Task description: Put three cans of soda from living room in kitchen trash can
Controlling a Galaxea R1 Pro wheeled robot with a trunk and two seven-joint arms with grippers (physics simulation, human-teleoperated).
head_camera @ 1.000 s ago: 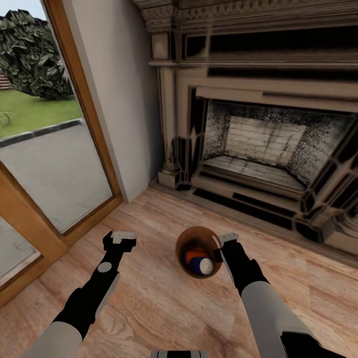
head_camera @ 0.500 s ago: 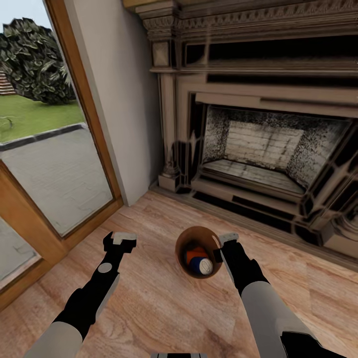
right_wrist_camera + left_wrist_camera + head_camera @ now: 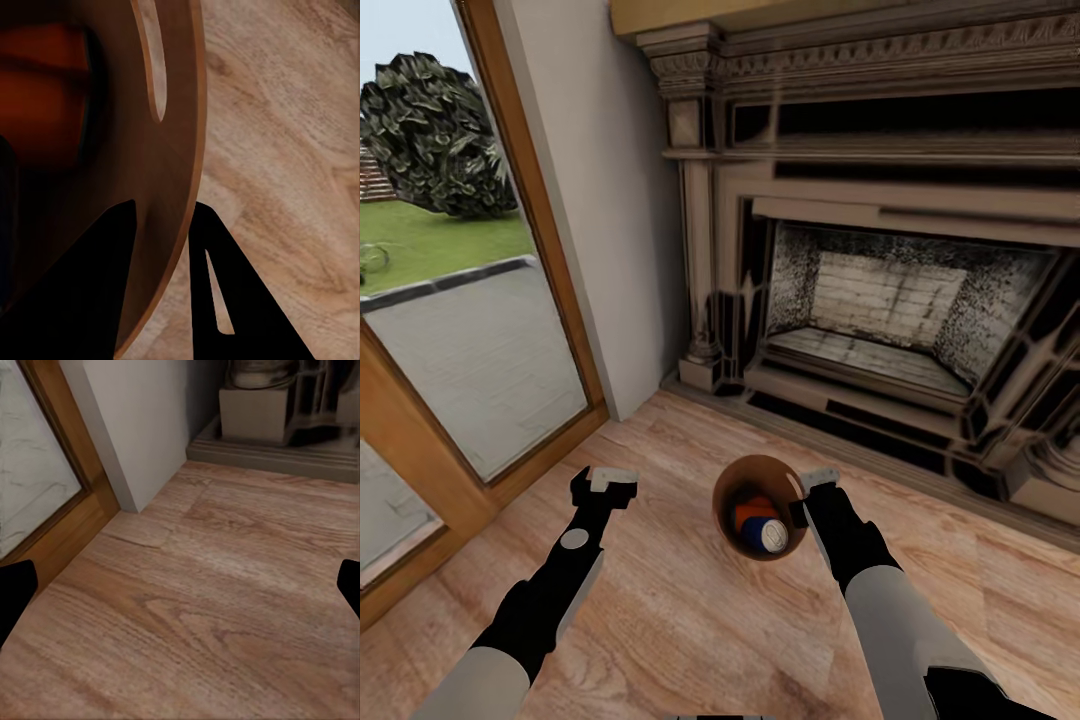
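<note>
In the head view the trash can, coppery brown inside, hangs low over the wood floor. My right gripper is shut on its rim. Inside it lie an orange soda can and a dark blue soda can with a silvery top; a second orange can is hidden. The right wrist view has the trash can's wall pinched in my right gripper, with one dark finger outside and an orange can within. My left gripper is open and holds nothing.
A dark ornate fireplace rises ahead and to the right, its hearth step on the floor. A tall window with a wooden frame stands at the left beside a pale wall corner. Wood floor lies around me.
The whole view has shifted a little, so the camera has moved relative to the fireplace and window. Both arms and the held trash can keep their places in the view.
</note>
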